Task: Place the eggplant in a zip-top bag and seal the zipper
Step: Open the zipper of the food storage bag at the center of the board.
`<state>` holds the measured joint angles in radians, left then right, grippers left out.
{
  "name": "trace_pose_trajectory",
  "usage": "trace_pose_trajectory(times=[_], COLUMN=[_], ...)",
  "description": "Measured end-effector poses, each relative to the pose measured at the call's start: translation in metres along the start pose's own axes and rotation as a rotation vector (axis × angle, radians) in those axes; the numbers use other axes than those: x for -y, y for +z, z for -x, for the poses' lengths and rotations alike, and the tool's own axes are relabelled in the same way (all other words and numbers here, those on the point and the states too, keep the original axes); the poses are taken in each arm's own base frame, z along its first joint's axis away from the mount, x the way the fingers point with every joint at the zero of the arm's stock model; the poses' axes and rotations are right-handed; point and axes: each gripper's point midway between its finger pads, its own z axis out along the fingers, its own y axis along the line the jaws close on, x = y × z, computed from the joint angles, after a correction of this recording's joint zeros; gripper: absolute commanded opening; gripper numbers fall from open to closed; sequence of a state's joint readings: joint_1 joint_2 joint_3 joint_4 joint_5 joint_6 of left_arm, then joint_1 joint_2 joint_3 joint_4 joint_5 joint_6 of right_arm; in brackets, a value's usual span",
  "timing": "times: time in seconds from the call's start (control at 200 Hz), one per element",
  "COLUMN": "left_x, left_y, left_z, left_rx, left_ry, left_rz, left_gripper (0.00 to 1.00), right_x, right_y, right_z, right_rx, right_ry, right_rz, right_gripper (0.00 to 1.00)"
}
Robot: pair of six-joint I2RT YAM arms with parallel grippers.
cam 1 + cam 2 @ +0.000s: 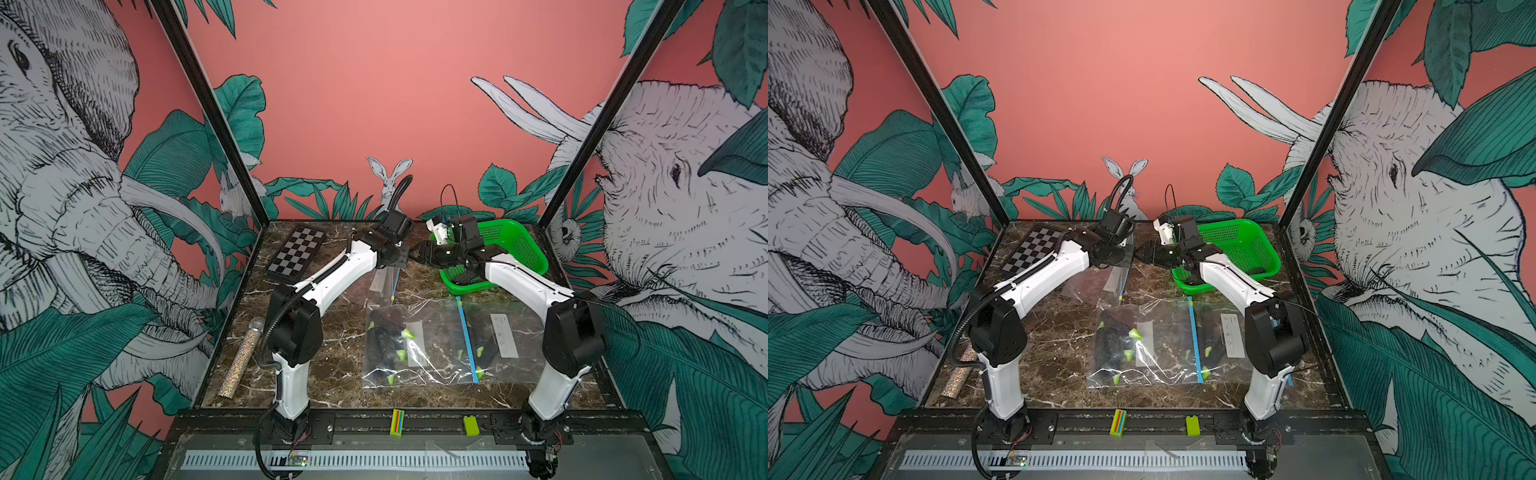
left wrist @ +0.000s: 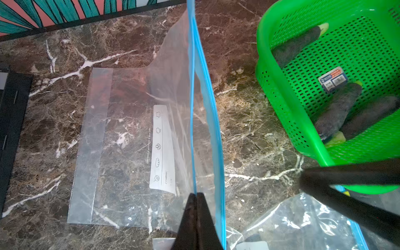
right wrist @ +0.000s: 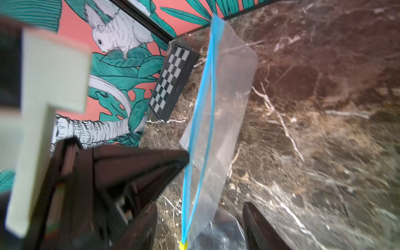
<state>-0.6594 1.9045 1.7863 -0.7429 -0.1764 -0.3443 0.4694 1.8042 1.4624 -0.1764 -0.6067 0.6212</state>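
Observation:
My left gripper (image 2: 196, 194) is shut on one blue zipper lip of an empty clear zip-top bag (image 2: 129, 140). It holds that lip up while the rest of the bag lies on the marble; in both top views the bag (image 1: 388, 278) (image 1: 1117, 278) hangs under the gripper. My right gripper (image 3: 201, 205) is open, its fingers still short of the bag's (image 3: 227, 97) zipper edge, tip to tip with the left gripper (image 1: 409, 258). Dark eggplants (image 2: 337, 110) lie in the green basket (image 2: 281, 104), behind the right gripper (image 1: 424, 254).
Two clear bags with eggplants inside (image 1: 382, 345) (image 1: 478, 340) lie flat on the front half of the table. A checkerboard (image 1: 297, 251) sits at the back left and a glitter microphone (image 1: 245, 357) along the left edge. Small blocks (image 1: 397, 422) (image 1: 471, 426) rest on the front rail.

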Motion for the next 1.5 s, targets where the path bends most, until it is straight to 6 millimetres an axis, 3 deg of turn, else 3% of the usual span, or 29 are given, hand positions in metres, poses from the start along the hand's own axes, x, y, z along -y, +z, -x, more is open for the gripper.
trace_pose_trajectory(times=[0.135,0.31,0.58,0.79,1.055,1.195,1.34,1.5], left_x=[0.003,0.004,0.008,0.009,0.006,0.003,0.001,-0.001], left_y=[-0.009,-0.017,-0.018,-0.023,-0.027,-0.019,-0.017,-0.016], left_z=[0.007,0.014,0.014,0.015,0.016,0.005,0.001,0.002], left_rx=[0.031,0.057,0.056,0.065,0.076,0.047,0.04,0.042], left_ry=[-0.009,-0.013,-0.011,-0.012,-0.013,-0.009,-0.003,0.0], left_rz=[-0.023,-0.035,-0.057,-0.066,-0.057,-0.042,-0.031,-0.021], left_gripper=[0.0,0.0,0.0,0.0,0.0,0.18,0.28,0.29], right_x=[-0.005,0.009,0.022,0.025,0.03,0.02,0.005,-0.006], right_y=[0.014,0.029,0.035,0.035,0.036,0.034,0.026,0.018], right_z=[0.002,-0.008,-0.009,-0.007,-0.015,-0.015,-0.011,-0.006], right_rx=[-0.005,-0.032,-0.028,-0.014,-0.019,-0.016,0.001,0.019], right_ry=[-0.012,0.008,0.016,0.012,0.015,0.002,-0.02,-0.034], right_rz=[-0.01,-0.058,-0.102,-0.119,-0.131,-0.119,-0.1,-0.085], right_gripper=[0.6,0.52,0.31,0.0,0.0,0.0,0.0,0.0])
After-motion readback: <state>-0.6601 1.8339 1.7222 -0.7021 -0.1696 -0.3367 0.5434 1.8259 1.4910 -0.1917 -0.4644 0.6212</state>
